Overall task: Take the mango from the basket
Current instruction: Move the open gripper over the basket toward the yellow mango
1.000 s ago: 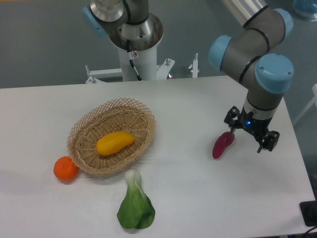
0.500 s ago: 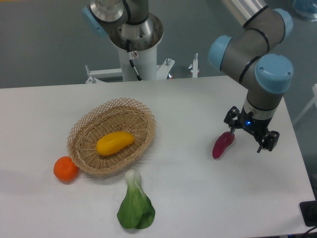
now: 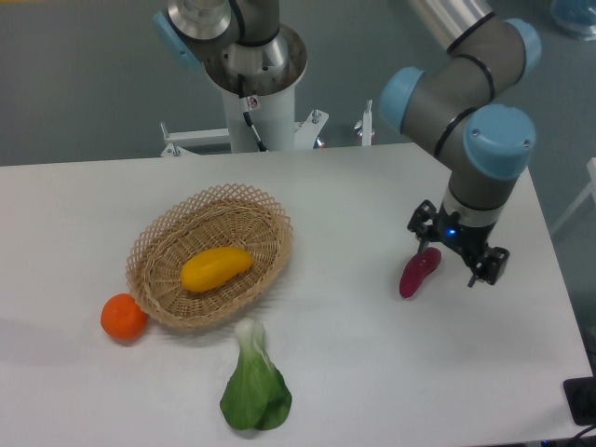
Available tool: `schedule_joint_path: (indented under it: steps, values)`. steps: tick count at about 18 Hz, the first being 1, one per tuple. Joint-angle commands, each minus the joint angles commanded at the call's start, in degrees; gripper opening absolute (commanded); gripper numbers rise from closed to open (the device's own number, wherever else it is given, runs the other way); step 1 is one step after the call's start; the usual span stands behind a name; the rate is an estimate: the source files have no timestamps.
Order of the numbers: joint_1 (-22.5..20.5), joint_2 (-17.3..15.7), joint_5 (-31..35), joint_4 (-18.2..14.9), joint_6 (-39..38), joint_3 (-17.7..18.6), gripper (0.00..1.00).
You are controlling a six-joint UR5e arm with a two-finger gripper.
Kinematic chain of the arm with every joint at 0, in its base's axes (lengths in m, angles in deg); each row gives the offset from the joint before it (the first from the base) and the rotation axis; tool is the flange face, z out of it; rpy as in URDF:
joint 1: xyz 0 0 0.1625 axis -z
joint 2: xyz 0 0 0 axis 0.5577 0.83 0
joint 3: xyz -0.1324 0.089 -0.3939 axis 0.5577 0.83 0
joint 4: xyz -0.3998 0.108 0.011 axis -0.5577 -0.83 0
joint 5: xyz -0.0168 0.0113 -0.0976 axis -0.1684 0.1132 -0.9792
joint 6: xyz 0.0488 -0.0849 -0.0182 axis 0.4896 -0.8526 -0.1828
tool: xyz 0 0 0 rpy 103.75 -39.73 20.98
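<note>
The yellow-orange mango (image 3: 216, 267) lies on its side in the middle of the tan wicker basket (image 3: 270, 214) at the table's left-centre. Far to the right, my gripper (image 3: 453, 260) hangs above the table with its fingers spread open and nothing between them. It sits just above the upper end of a dark red-purple vegetable (image 3: 418, 274) and is well apart from the basket.
A round orange fruit (image 3: 124, 317) rests against the basket's lower-left rim. A green leafy vegetable (image 3: 254, 388) lies in front of the basket. The robot's white base column (image 3: 256, 102) stands behind the basket.
The arm and gripper have shifted a little to the left, toward the purple vegetable. The mango and other produce have not moved.
</note>
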Motion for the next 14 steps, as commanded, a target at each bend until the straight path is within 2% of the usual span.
schedule_joint_path:
  steps: [4, 11, 14]
  values:
    - [3.5, -1.8, -0.1, -0.3, -2.7, 3.0, 1.0]
    - [14.9, -2.7, -0.5, -0.3, -12.3, 6.0, 1.0]
    - [21.1, -3.9, -0.9, -0.4, -14.9, 8.5, 1.0]
